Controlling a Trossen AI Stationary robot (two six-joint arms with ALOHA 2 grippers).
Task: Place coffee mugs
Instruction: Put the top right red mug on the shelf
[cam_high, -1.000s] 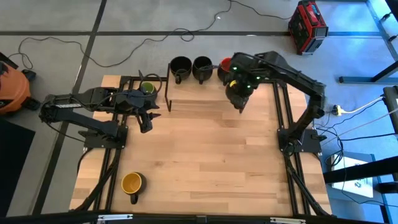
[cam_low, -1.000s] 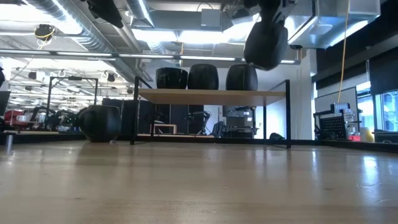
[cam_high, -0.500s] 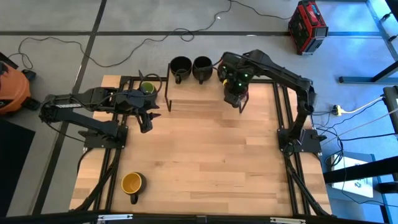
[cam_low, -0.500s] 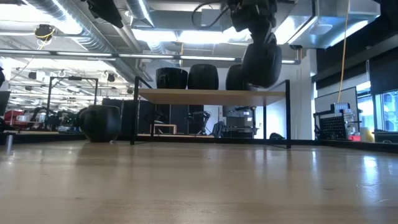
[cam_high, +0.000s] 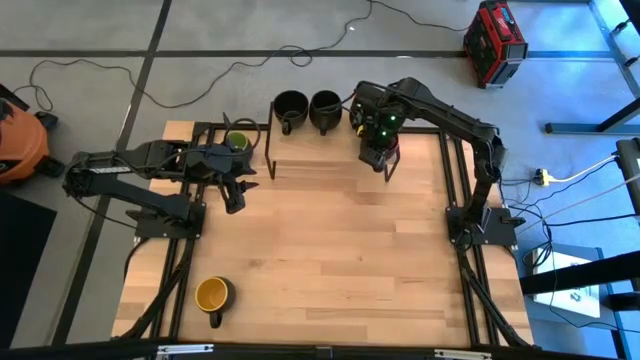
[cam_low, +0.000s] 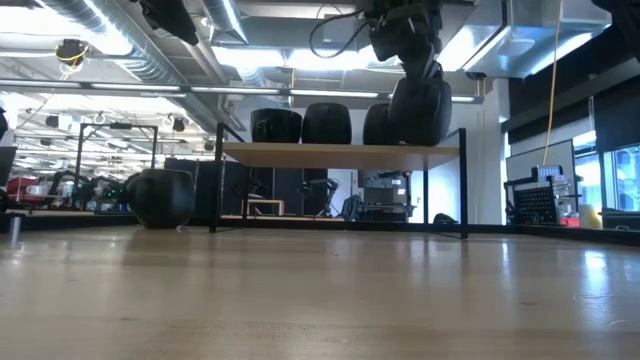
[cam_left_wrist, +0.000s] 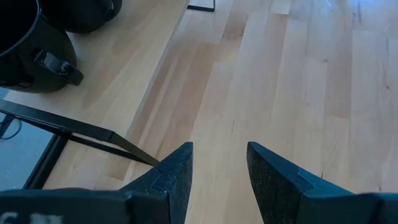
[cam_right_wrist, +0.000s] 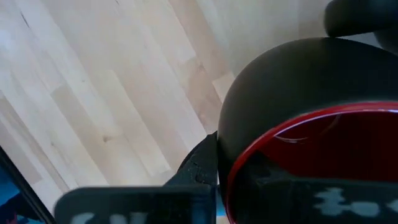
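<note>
My right gripper (cam_high: 380, 158) is shut on a black coffee mug with a red inside (cam_right_wrist: 292, 93). In the low view that mug (cam_low: 420, 108) hangs just above the wooden shelf (cam_low: 340, 153). Two black mugs (cam_high: 290, 108) (cam_high: 325, 108) stand on the shelf's far part. The low view shows a third mug (cam_low: 376, 124) there, partly behind the held one. A green-lined mug (cam_high: 238, 142) stands at the far left and a yellow-lined mug (cam_high: 212, 295) at the near left. My left gripper (cam_left_wrist: 217, 149) hovers open over the table's left part (cam_high: 234, 198). My right gripper holds the mug by its rim (cam_right_wrist: 231, 163), one finger (cam_right_wrist: 199, 168) on the black outer wall and the other inside, hidden by the gripper body. The fingers come from above, pointing down. The mug hangs upright below them, clear of the table.
The shelf stands on thin black legs (cam_high: 270, 150) at the table's far side. Black frame rails (cam_high: 185, 270) run along both table sides. Bare wood (cam_high: 330, 250) fills the middle and near right.
My right gripper has sunk with the red-lined mug toward the shelf and shifted slightly toward the table's left; the mug has stayed upright. It now covers part of the third shelf mug.
</note>
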